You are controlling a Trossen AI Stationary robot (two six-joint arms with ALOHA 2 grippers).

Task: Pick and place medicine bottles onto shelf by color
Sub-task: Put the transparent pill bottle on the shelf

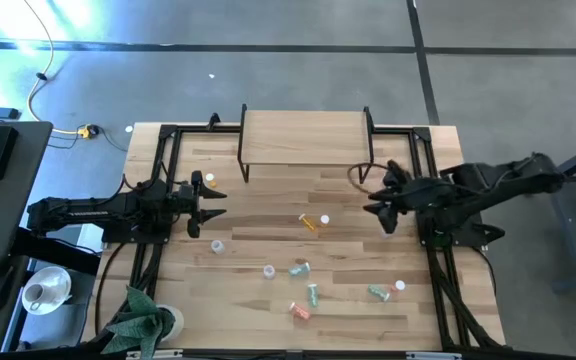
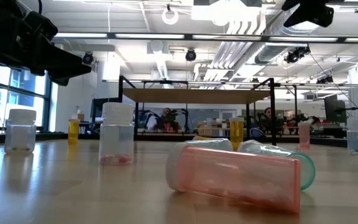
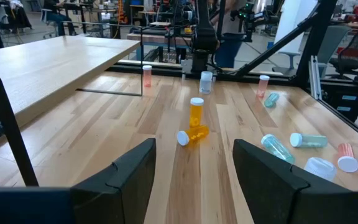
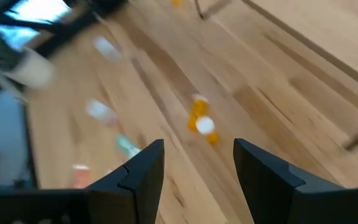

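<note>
The shelf [image 1: 303,135] stands at the table's far middle on thin black legs, its wood top bare. Two orange bottles sit mid-table: one upright [image 3: 196,112], one on its side [image 3: 191,134]. Green [image 1: 313,294], pink [image 1: 299,311] and clear [image 1: 217,244] bottles are scattered nearer the front. My left gripper [image 1: 213,205] is open and empty left of the orange pair, fingers pointing at them [image 3: 194,168]. My right gripper [image 1: 378,212] is open and empty right of the pair, which shows between its fingers in the right wrist view [image 4: 201,121].
Another orange bottle [image 1: 211,181] stands near the shelf's left legs. A green bottle [image 1: 378,292] lies and a white-capped one [image 1: 400,286] stands front right. Black frame rails [image 1: 168,135] run along the table's sides. A pink bottle [image 2: 235,174] lies near the front edge.
</note>
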